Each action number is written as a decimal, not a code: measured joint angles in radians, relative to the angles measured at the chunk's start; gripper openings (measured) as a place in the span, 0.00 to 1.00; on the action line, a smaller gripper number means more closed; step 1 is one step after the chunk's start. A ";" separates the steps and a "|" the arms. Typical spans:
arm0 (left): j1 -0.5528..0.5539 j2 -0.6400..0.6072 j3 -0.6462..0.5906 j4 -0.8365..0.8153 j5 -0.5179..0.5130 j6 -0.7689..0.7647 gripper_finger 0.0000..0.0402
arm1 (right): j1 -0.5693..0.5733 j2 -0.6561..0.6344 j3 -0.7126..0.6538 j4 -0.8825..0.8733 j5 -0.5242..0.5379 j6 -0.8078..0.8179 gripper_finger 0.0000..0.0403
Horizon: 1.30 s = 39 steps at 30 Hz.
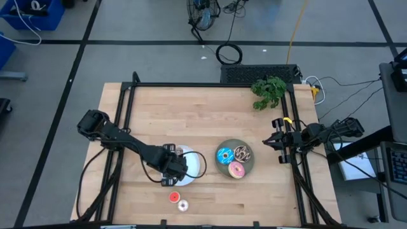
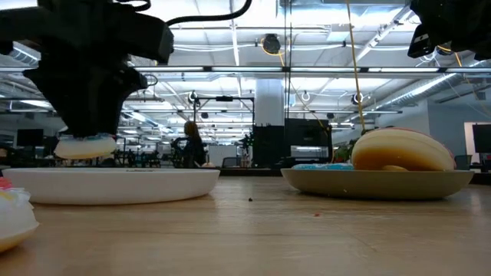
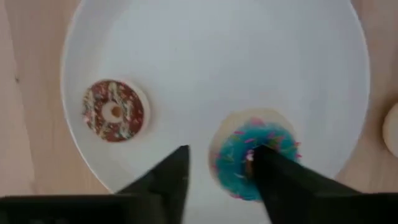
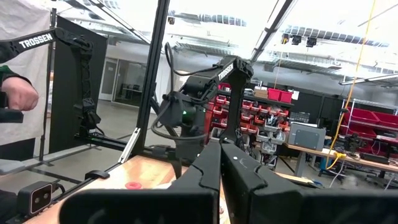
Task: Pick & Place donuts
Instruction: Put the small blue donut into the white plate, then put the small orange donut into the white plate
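Two plates sit on the table (image 1: 210, 108), but my top view hides a lot. My left gripper (image 1: 173, 166) covers most of the white plate (image 1: 196, 166), so I cannot see what lies under it there. My left wrist view shows more: the fingers (image 3: 283, 186) are spread, with one finger going down through the hole of the small blue donut (image 3: 252, 158). The small brown donut (image 3: 114, 111) lies on the same plate, apart from it. From the low view, that blue donut hangs just above the plate under the gripper.

On the grey plate (image 1: 248, 166) I see the big blue donut (image 1: 224, 154), the pink donut (image 1: 236, 170) and a dark one (image 1: 242, 152) that is hard to make out. The red donut (image 1: 174, 197) and white donut (image 1: 183, 205) lie on the wood, near the white plate.

My right gripper (image 1: 275, 142) waits at the right edge, fingers pressed together.
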<state>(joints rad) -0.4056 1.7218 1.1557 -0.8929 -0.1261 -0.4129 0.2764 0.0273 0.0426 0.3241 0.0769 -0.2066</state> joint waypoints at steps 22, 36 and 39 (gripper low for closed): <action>0.002 0.000 0.000 0.027 0.028 -0.088 0.69 | 0.000 0.000 0.000 0.000 0.000 0.000 0.00; -0.019 -0.028 -0.001 -0.063 0.044 -0.056 0.74 | 0.000 0.000 0.000 0.000 0.000 0.000 0.00; -0.043 -0.093 -0.001 -0.003 0.012 -0.060 0.62 | 0.000 0.000 0.000 0.000 0.000 -0.007 0.00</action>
<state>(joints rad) -0.4491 1.6293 1.1545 -0.8958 -0.1137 -0.4732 0.2767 0.0274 0.0429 0.3244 0.0772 -0.2137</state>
